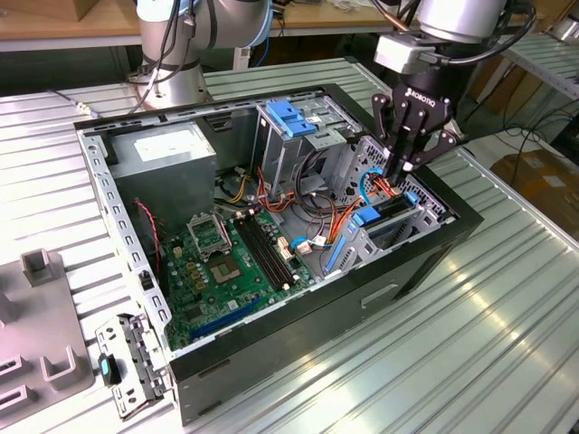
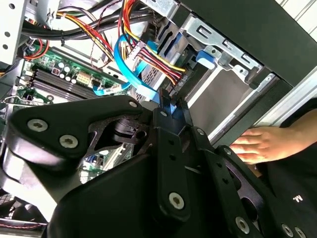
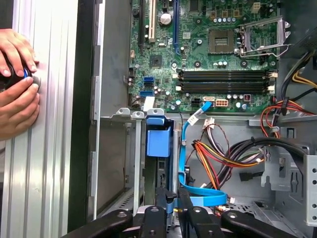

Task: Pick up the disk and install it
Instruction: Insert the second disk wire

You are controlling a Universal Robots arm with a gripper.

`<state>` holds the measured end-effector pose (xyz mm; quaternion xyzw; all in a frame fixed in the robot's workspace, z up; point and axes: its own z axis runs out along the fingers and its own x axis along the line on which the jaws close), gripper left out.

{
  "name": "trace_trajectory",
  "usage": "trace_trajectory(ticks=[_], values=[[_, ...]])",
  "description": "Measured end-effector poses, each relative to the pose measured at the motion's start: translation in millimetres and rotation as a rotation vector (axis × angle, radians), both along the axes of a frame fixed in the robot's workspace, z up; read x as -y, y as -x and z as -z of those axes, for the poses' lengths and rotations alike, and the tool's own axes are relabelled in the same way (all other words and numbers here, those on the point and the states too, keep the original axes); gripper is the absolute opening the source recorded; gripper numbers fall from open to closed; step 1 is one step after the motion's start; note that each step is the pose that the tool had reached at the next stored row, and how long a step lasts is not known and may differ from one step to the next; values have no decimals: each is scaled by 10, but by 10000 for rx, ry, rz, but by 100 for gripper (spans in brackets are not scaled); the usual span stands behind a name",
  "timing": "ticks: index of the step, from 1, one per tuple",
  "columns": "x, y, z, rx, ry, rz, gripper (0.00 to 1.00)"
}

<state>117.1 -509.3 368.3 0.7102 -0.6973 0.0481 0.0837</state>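
Gripper (image 1: 404, 167) is down inside the open PC case (image 1: 298, 316), at the drive cage (image 1: 398, 221) in the case's corner toward the exterior view's right. Fingers are pressed nearly together; in the second wrist view the fingertips (image 2: 171, 106) are slightly apart around a thin blue piece, looks like the blue rail edge of the disk (image 3: 161, 173), though I can't tell exactly where that piece ends.

The disk sits on edge in the cage slot, directly under the gripper, just below the blue latch (image 3: 158, 139) in the first wrist view. Only its narrow top edge shows, so how deep it's seated I can't tell. A blue flat data cable (image 3: 190, 163) loops right beside the slot, with a bundle of red, orange and yellow power wires (image 3: 223, 158) next to it.

Motherboard (image 1: 231, 262) lies flat on the case floor, the grey power-supply box (image 1: 167, 154) is in the far corner toward the exterior view's left, a second blue latch (image 1: 289, 117) tops the upper drive bay. The case sits mid-worktop (image 1: 452, 362), which is ribbed aluminium. A loose metal bracket (image 1: 131, 366) lies by the case's near corner on the exterior view's left.

A person's hands (image 3: 17, 84) rest on the worktop just outside the case wall, cupped around something small and dark.
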Motion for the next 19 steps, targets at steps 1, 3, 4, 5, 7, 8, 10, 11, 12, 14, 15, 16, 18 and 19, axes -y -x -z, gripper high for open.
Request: trace_trajectory(ticks=[1, 3, 4, 5, 7, 8, 10, 11, 12, 14, 15, 16, 18, 19], values=[[1, 0, 1, 0, 0, -1, 24], [3, 0, 3, 1, -1, 0, 24], [4, 0, 4, 0, -1, 0, 23], [5, 0, 4, 0, 0, 0, 23], [10, 0, 4, 0, 0, -1, 16], [13, 0, 4, 0, 0, 0, 16], [37, 0, 5, 5, -30, -1, 16], [64, 1, 7, 9, -125, -2, 16], [80, 4, 7, 12, -198, -6, 16], [112, 13, 11, 17, -388, -13, 16], [128, 19, 13, 20, -430, -19, 16], [147, 26, 17, 24, -448, -26, 16], [189, 48, 26, 39, -457, -47, 16], [201, 59, 31, 49, -457, -58, 16]])
